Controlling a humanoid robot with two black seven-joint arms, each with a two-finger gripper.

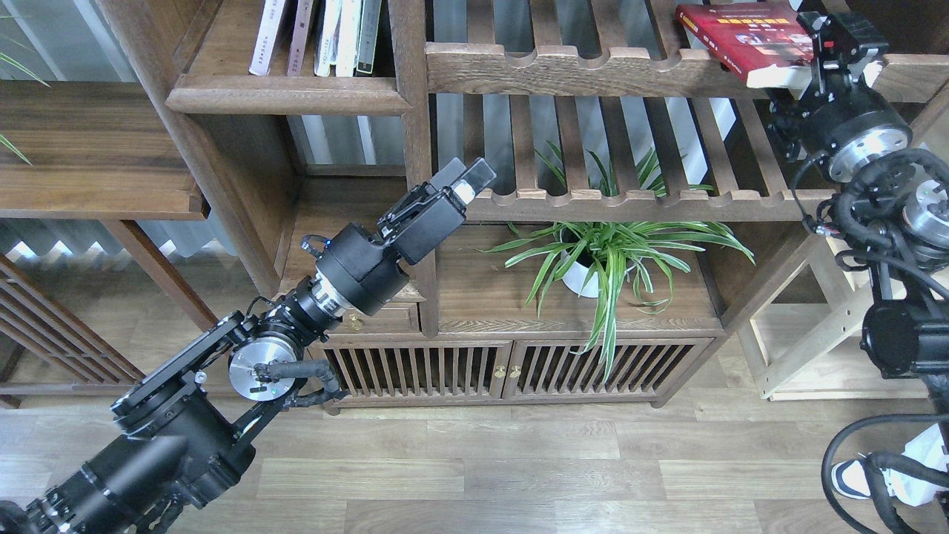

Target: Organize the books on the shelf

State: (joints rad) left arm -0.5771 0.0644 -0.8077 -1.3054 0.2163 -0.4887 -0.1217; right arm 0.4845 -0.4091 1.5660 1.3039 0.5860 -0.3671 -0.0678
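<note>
Red book (745,41) lies flat, white page edge by right tool (841,44)

Slatted shelf (563,70) bearing red book (745,37) (flat, overhanging), plank shelf (285,93) with upright books (319,37)

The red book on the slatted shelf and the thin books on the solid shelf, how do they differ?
The red book lies flat, overhanging its rail; the thin books stand upright, leaning slightly. The red book is thick and alone; the thin books are slim and grouped. Both sit on upper shelves.
</note>
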